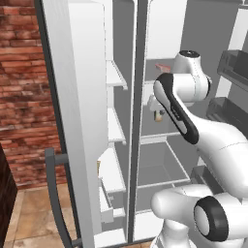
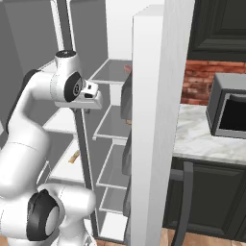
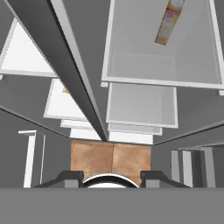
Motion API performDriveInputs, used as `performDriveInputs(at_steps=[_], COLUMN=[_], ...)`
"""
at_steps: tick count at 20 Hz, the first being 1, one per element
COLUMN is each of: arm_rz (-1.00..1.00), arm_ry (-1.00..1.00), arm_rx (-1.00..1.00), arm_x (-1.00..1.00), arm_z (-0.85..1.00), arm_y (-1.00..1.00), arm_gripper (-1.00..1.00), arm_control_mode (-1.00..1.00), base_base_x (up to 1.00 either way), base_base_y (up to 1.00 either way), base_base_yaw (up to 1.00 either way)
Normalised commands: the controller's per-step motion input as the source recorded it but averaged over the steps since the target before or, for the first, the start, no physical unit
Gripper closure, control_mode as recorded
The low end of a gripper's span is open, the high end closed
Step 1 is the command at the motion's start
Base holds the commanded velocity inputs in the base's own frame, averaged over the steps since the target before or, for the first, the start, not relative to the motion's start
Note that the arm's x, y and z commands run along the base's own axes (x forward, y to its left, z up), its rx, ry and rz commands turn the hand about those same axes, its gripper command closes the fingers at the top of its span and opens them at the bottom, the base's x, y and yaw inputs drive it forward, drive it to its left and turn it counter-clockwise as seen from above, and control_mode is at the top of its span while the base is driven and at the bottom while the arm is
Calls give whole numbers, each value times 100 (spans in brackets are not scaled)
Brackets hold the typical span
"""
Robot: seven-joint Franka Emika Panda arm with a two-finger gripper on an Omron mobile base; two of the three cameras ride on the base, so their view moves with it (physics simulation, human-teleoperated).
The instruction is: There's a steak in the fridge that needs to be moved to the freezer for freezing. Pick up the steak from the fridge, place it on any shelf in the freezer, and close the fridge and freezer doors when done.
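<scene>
The steak [image 1: 163, 66] lies as a small pink-red slab on an upper shelf of the fridge [image 1: 164, 164]; its edge also peeks out beside the fridge door [image 2: 127, 68]. The freezer [image 1: 115, 126] stands left of the dark divider. Both doors hang open: the freezer door [image 1: 72, 121] and the fridge door [image 2: 156, 120]. My gripper [image 3: 111, 177] points down at the floor in front of the divider, lower than the steak's shelf. Its fingers stand apart with nothing between them. The hand also appears in the base views [image 1: 156, 116] [image 2: 88, 108].
A tan-orange item [image 3: 168, 22] rests on a fridge shelf near my hand. Another small tan thing [image 2: 73, 156] sits on a freezer shelf. Dark door bins [image 1: 232, 68] line the fridge door. A microwave [image 2: 228, 113] stands on the marble counter [image 2: 202, 139]. Brick wall [image 1: 22, 97] is at the left.
</scene>
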Motion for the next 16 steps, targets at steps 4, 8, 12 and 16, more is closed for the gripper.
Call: performDriveInputs(at_steps=[4, 8, 12, 16], arm_rz=[0, 1, 0, 0], arm_ry=[0, 0, 1, -14], arm_rx=[0, 0, 0, 0], arm_x=[-17, -37, -40, -45], arm_z=[0, -4, -2, 9], arm_y=[0, 0, 0, -3], arm_gripper=[-100, -100, -100, -100], arm_control_mode=[-100, -100, -100, -100], base_base_x=[0, 0, 0, 0], base_base_y=[0, 0, 0, 0], base_base_yaw=[0, 0, 0, 0])
